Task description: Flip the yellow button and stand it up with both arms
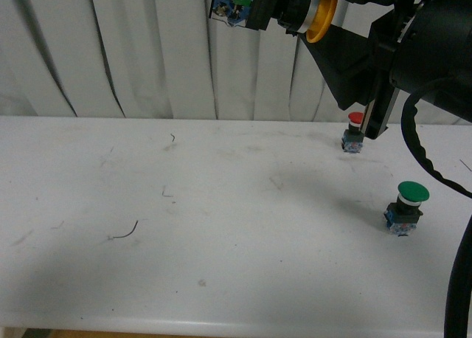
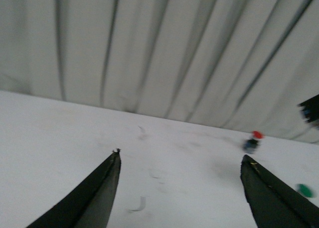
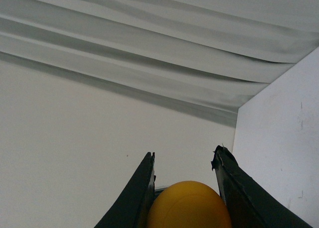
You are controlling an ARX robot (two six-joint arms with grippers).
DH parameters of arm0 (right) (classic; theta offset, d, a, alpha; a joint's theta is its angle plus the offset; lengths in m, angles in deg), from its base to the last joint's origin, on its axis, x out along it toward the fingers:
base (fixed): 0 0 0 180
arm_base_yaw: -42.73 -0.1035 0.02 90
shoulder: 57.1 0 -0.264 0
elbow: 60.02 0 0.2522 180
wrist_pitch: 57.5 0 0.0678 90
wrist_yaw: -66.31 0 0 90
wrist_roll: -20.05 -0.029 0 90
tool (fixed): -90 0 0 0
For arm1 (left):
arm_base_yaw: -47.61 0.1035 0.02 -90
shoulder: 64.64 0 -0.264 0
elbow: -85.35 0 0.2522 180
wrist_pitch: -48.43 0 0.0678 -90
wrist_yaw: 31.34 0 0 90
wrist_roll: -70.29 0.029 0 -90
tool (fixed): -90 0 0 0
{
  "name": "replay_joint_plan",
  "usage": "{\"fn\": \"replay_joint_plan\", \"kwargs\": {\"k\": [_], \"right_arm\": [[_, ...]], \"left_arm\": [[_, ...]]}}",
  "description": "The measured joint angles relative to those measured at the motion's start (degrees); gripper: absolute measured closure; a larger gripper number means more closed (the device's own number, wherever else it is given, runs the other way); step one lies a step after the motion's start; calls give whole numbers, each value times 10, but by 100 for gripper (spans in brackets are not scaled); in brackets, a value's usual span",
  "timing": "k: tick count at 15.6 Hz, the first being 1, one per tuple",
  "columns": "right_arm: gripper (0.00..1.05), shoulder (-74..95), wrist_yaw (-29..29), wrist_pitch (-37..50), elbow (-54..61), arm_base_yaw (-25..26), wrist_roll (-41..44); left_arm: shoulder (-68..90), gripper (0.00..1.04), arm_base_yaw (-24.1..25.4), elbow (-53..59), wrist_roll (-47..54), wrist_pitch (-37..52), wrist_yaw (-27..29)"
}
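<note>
R end effector (image 3: pixel 184 154) grips yellow button (image 1: pixel 274 6), upper centre, front view; L end effector (image 2: pixel 182 155) wide open, empty.

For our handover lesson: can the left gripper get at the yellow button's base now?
Probably yes: the yellow button's base juts clear of the right gripper, nothing around it, and the left gripper is open.

White table (image 1: pixel 221 271) — red-capped button (image 1: pixel 354 133) and green-capped button (image 1: pixel 406 207) stand on it.

No legible text, label, brand, number or sign on any surface in any view.
</note>
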Motion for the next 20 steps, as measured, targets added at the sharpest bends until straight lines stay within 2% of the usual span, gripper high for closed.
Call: {"fn": "replay_joint_plan", "kwargs": {"k": [1,2,4,5,6,9,11,20], "right_arm": [[71,-1,1,-1,0,0,1],[71,-3,3,1,0,0,2],[71,-5,5,0,0,-1,5],[71,-5,6,0,0,-1,9],[71,-6,8,0,0,-1,11],[71,-6,10,0,0,-1,14],[71,-6,13,0,0,-5,16],[71,-9,15,0,-1,-12,22]], "left_arm": [[-17,39,1,13,68,1,41],[-22,52,8,25,108,2,57],[-43,74,4,50,137,0,55],[-65,99,4,64,148,0,55],[-89,103,4,85,149,-10,55],[-111,103,4,92,150,-26,55],[-188,103,4,103,150,-99,55],[-209,103,4,121,150,-93,55]]}}
